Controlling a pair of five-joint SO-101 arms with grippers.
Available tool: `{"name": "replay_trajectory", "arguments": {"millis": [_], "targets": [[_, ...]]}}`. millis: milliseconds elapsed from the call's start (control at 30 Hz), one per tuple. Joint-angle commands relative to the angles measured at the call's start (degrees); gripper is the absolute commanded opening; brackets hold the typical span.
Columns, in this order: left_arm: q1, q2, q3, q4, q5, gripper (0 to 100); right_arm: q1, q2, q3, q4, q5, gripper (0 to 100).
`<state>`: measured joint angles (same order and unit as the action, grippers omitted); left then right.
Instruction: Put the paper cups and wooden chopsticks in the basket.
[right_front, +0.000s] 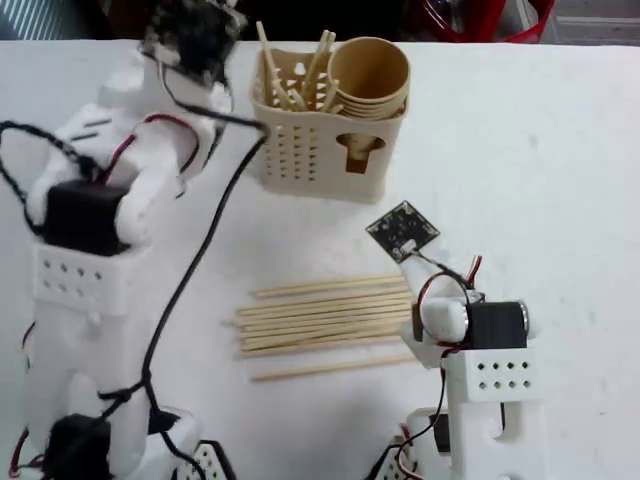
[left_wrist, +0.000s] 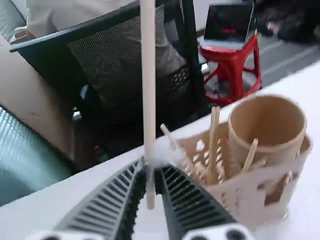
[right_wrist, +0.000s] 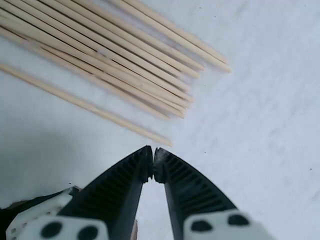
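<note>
A cream perforated basket (right_front: 310, 150) stands at the back of the table with stacked paper cups (right_front: 370, 70) and several wooden chopsticks in it. My left gripper (left_wrist: 150, 172) is shut on one chopstick (left_wrist: 148, 100), held upright to one side of the basket (left_wrist: 260, 185) and its cups (left_wrist: 267, 125). A pile of chopsticks (right_front: 325, 315) lies flat mid-table, with a single one (right_front: 330, 368) just in front of it. My right gripper (right_wrist: 152, 162) is shut with nothing in it, just off the ends of the chopsticks (right_wrist: 115, 55).
The left arm's white body (right_front: 85, 260) and its black cables (right_front: 190, 270) fill the table's left side. The right arm's base (right_front: 490, 390) sits at the front right. Bare white table (right_front: 540, 180) stretches to the right of the basket.
</note>
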<state>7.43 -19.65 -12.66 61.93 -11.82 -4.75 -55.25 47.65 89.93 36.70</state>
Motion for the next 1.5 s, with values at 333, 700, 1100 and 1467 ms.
{"name": "replay_trajectory", "arguments": {"millis": [333,700,1100,1467], "targets": [[2.95,20.09,-2.99,-23.12,24.26,2,0.04,-0.31,6.51,-8.04,0.0,1.8],[3.3,29.93,-2.9,-26.29,21.71,2,-0.04,-0.31,7.56,-9.19,0.0,1.8],[2.42,31.78,-2.99,-26.37,19.25,10,-0.04,-0.31,7.56,-9.19,0.0,1.8],[2.07,31.69,-2.99,-26.29,19.08,8,-0.04,-0.31,7.56,-9.19,0.0,1.8]]}}
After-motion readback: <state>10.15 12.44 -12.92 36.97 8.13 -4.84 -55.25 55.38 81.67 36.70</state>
